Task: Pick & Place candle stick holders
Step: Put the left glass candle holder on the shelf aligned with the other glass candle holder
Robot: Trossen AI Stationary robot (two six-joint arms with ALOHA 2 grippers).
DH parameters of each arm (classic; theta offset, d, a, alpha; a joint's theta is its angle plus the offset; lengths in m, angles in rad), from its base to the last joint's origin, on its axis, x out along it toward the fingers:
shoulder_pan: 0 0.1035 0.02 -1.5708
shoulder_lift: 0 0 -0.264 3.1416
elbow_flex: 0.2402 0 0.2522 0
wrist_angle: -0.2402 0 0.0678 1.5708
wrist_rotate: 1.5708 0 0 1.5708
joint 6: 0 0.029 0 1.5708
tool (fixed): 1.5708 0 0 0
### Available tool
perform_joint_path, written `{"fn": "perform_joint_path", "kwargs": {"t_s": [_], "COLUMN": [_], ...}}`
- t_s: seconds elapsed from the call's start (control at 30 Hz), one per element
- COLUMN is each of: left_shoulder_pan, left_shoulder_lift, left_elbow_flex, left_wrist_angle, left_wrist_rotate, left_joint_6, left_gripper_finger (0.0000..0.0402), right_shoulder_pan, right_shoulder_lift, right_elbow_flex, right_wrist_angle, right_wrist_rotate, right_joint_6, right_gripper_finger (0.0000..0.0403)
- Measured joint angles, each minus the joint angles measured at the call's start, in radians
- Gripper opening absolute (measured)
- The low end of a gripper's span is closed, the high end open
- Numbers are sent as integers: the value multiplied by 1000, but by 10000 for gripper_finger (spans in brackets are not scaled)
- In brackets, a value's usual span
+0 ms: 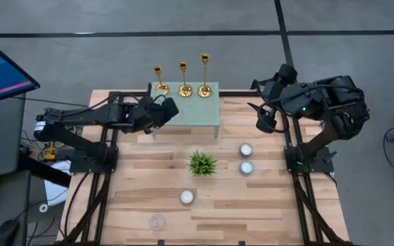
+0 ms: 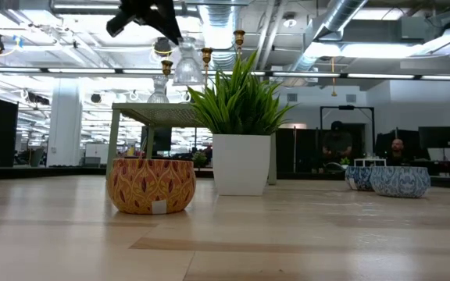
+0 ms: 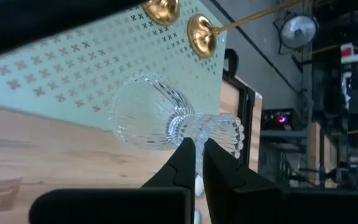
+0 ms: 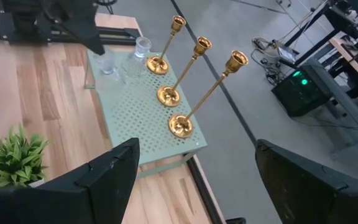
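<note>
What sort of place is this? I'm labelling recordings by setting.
Probably an open-plan office or lab: exposed silver ceiling ducts, rows of dark computer monitors with people seated behind, a polished grey concrete floor, and a pale wooden plank robot table.

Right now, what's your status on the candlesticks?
Left gripper shut on a clear glass holder above the green stand. Right gripper open, hovering aside. Three gold candlesticks upright on the stand, untouched.

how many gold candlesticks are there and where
3, standing in a row along the far edge of the green stand: the left candlestick, the middle candlestick and the right candlestick. None seems hidden.
</note>
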Motion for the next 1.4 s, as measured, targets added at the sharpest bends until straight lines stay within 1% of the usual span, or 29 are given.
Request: {"fn": "perform_joint_path", "kwargs": {"t_s": [0.13, 0.3, 0.8, 1.03, 1.2, 1.4], "left_shoulder_pan": [38, 80, 122, 173, 188, 200], "left_shoulder_lift": [22, 35, 100, 100, 100, 106], "left_elbow_flex": [0, 0, 1, 0, 0, 0], "left_wrist_angle": [48, 62, 74, 75, 81, 96], "left_wrist_rotate": [0, -1, 9, 8, 37, 37], "left_joint_6": [-2, -2, -23, -22, -21, -21], "left_gripper_finger": [9, 10, 10, 10, 10, 10], "right_shoulder_pan": [0, 0, 0, 1, 0, 0], "right_shoulder_lift": [0, 0, 0, 0, 0, 0], "right_elbow_flex": [0, 0, 0, 0, 0, 0], "right_wrist_angle": [0, 0, 0, 0, 0, 0], "right_wrist_rotate": [0, 0, 0, 0, 0, 0], "right_joint_6": [-7, -18, -26, -25, -24, -24], "right_gripper_finger": [311, 311, 311, 311, 311, 311]}}
